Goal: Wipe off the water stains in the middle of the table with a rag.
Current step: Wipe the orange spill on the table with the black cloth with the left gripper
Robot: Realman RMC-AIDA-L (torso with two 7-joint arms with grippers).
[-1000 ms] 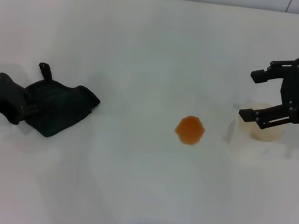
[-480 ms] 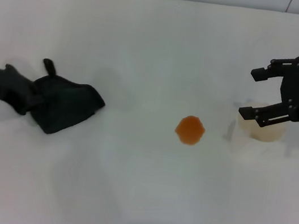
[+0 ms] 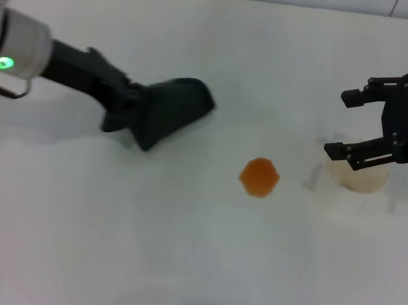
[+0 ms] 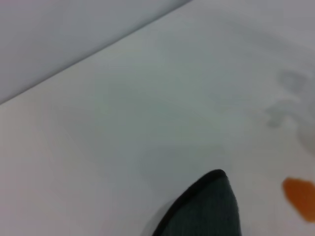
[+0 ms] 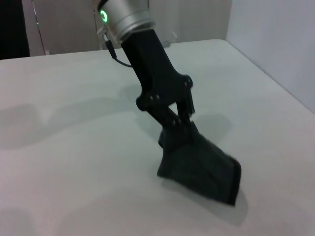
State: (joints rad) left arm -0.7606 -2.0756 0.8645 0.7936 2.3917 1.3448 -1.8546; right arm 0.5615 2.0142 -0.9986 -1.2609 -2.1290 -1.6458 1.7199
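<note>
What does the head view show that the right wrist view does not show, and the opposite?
Only the head view shows the small orange translucent water stain, the right gripper with open fingers hovering over a pale round cup, and how the stain lies between rag and cup. Only the right wrist view shows the left gripper's fingers pinching the rag's upper end, so the cloth hangs down to the table. Both show the soft dark green rag, the left gripper that holds it, and the glossy white table.

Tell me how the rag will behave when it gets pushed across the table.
The rag hangs from the left gripper in a drooping fold, so it is probably floppy and light. Pushed over the glossy table, it would likely slide easily, perhaps bunching.
</note>
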